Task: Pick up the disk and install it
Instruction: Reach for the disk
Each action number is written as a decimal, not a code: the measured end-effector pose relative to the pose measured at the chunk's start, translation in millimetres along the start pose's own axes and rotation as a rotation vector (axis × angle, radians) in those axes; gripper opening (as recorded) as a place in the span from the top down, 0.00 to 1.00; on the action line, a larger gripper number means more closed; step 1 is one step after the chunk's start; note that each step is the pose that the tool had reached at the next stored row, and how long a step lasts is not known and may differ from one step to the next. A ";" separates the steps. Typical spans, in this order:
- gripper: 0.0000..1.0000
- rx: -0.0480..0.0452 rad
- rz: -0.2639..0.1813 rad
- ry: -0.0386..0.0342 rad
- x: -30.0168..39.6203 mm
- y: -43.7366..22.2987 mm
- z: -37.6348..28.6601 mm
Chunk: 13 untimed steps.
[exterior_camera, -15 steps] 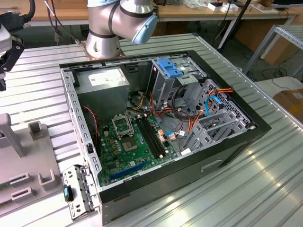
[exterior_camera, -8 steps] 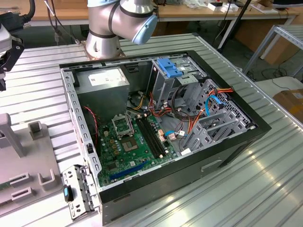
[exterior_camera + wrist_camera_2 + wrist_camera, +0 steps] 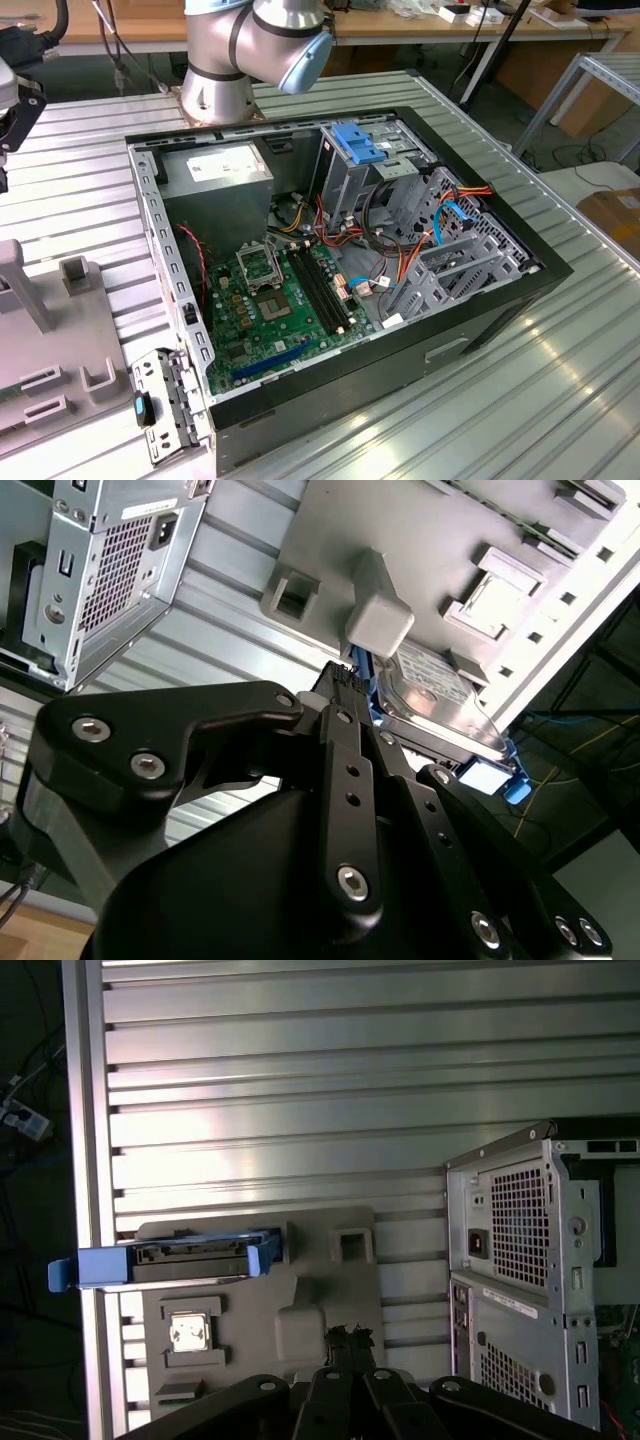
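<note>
1. The disk, one blue-bracketed dark grey hard drive, stands on edge in a grey plastic fixture near my gripper.
2. My jaws are drawn together, empty.
3. The exterior view adds one open black computer case.

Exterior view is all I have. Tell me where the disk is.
Observer: In the first wrist view the disk stands on edge in a slot of the grey holder, outside the computer case.
Operator: Report the gripper's state.
Observer: In the first wrist view the gripper hangs over the holder, shut, holding nothing and apart from the disk.
</note>
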State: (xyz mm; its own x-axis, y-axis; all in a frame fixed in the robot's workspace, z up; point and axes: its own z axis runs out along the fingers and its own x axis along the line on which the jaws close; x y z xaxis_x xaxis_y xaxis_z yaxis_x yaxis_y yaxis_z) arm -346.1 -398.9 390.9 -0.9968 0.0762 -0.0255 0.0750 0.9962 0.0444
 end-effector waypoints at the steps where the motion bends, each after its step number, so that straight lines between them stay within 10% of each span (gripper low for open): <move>1: 0.89 0.0000 0.000 0.0000 0.4 0.0 0.0; 13: 0.89 0.0000 0.000 0.0000 4.9 -0.4 0.5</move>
State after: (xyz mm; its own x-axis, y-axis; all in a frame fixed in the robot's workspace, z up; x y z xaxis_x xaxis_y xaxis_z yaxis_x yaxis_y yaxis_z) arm -351.1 -398.9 390.2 -0.9968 0.0762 -0.0255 0.0750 0.9962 0.0444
